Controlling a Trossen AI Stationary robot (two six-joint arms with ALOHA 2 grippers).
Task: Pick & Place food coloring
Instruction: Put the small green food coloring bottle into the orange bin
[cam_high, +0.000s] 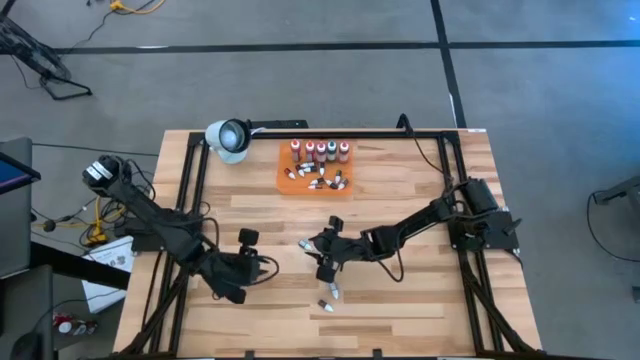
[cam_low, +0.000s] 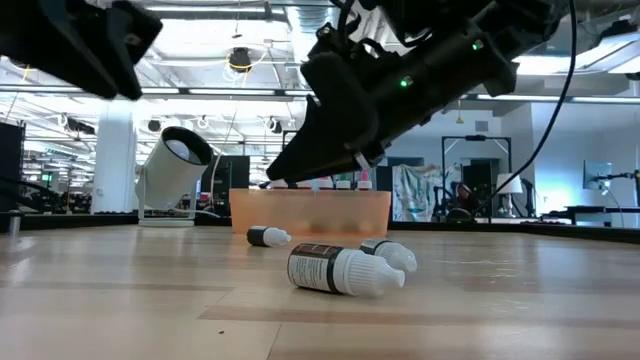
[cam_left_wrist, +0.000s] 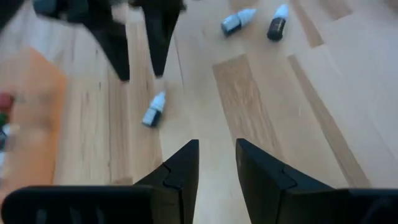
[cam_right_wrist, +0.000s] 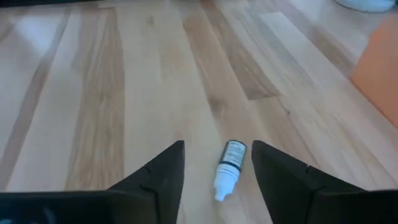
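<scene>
The orange tray (cam_high: 285, 180) at the table's far middle holds several food coloring bottles (cam_high: 320, 152), upright, and small vials. One small vial (cam_right_wrist: 231, 159) lies on its side on the wood between the open fingers of my right gripper (cam_right_wrist: 217, 144), which do not touch it. Two more vials (cam_high: 328, 298) lie nearer the front edge. My left gripper (cam_left_wrist: 216, 144) hovers left of them, open and empty, pointing at the right gripper (cam_left_wrist: 140, 71).
A white round lamp-like device (cam_high: 228, 138) stands at the far left beside the tray. Black frame rails (cam_high: 190, 190) run along the table's left and right sides. Bare wood lies along the table's near edge (cam_high: 420, 320).
</scene>
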